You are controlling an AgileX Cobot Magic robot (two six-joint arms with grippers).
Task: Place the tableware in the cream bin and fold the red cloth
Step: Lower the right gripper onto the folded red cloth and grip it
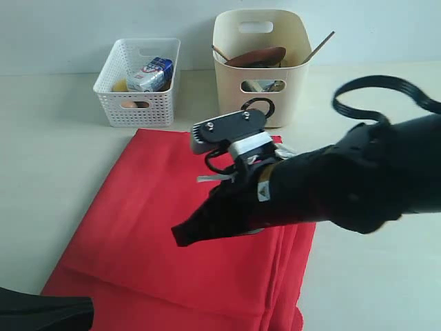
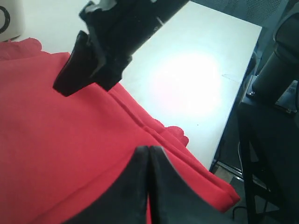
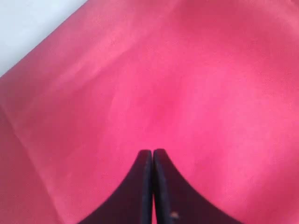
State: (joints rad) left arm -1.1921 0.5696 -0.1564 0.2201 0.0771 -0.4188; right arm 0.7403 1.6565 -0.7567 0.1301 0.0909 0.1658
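Observation:
The red cloth [image 1: 172, 227] lies folded in layers on the table, its stacked edges along the right side [image 2: 187, 154]. My right gripper [image 1: 180, 236] hovers low over the cloth's middle, jaws shut with nothing between them [image 3: 152, 151]. My left gripper [image 2: 148, 149] is also shut and empty, above the cloth near its front left corner; its dark arm [image 1: 41, 314] shows at the bottom left. The cream bin [image 1: 260, 96] stands behind the cloth. A brown wooden plate [image 1: 258, 56] and a chopstick [image 1: 320, 47] stick out of it.
A white lattice basket [image 1: 138, 103] with a blue-white milk carton [image 1: 150, 74] stands at the back left. Bare table [image 1: 48, 158] lies left of the cloth, and more bare table [image 2: 196, 79] on the cloth's other side. The table's edge [image 2: 224, 140] drops off near the cloth's corner.

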